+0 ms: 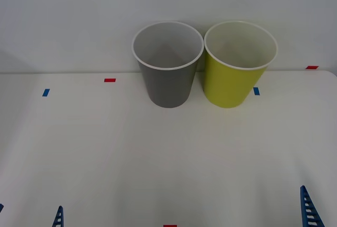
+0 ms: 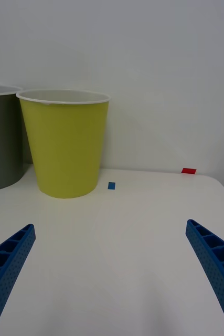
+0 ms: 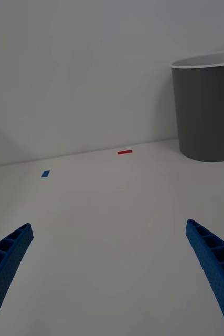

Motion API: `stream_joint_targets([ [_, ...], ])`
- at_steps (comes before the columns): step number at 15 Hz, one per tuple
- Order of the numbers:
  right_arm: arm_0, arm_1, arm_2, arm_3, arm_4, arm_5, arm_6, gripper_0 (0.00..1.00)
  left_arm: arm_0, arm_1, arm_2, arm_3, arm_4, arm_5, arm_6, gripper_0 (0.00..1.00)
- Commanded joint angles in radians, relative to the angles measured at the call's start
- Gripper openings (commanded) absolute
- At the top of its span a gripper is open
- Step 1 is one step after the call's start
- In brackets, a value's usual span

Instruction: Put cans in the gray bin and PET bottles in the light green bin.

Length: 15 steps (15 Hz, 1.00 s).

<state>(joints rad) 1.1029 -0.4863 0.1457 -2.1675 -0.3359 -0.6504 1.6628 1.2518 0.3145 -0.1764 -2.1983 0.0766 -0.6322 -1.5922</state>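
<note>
The gray bin [image 1: 168,82] stands upright at the back middle of the white table, touching or nearly touching the light green bin [image 1: 234,79] on its right. Both have white rims and pale insides. The cans and PET bottles are out of view. My left gripper [image 3: 109,226] is open high above the table's near left, with the gray bin [image 3: 209,115] far ahead of it. At the near right my right gripper [image 2: 109,226] is also open, and it faces the light green bin [image 2: 64,144]. Nothing lies between either pair of fingers.
Small tape marks lie on the table: red [image 1: 109,80] and blue [image 1: 46,92] at the back left, blue [image 1: 256,91] beside the green bin, red [image 1: 311,67] at the far right. A white wall rises right behind the bins.
</note>
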Motion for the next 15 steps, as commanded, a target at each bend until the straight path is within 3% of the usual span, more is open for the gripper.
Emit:
stream_joint_targets([
  [1,0.0,0.0,0.0,0.0,0.0,0.0,0.0,1.0,0.0,0.0,0.0,0.0,0.0,0.0,0.0,1.0],
  [15,0.0,0.0,0.0,0.0,0.0,0.0,0.0,1.0,0.0,0.0,0.0,0.0,0.0,0.0,0.0,1.0],
])
